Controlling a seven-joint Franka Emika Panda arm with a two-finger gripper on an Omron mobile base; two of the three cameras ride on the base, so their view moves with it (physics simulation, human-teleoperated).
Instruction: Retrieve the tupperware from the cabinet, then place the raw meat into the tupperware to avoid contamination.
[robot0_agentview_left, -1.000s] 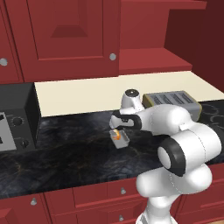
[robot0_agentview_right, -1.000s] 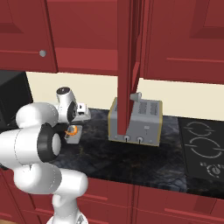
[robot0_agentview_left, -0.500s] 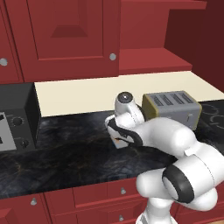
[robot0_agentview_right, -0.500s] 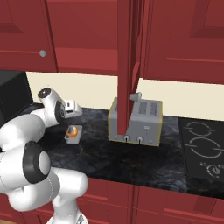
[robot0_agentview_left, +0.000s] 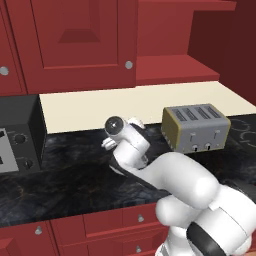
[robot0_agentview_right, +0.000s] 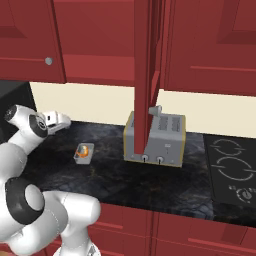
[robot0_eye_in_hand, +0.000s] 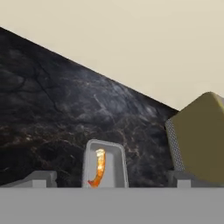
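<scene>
Hand view: raw meat (robot0_eye_in_hand: 99, 168) lies in the tupperware (robot0_eye_in_hand: 120, 164), centred between the wide-open, empty fingers (robot0_eye_in_hand: 40, 178).

No readable text, label, brand or number found in any view. Curved white markings seen on dark cooktop (robot0_agentview_right: 231, 167) at right end of counter in right base view: ring-like burner symbols, not legible as letters. Small round knobs seen on toaster (robot0_agentview_right: 156, 138) front and on black appliance (robot0_agentview_left: 19, 140) at left; no lettering made out beside them.
</scene>
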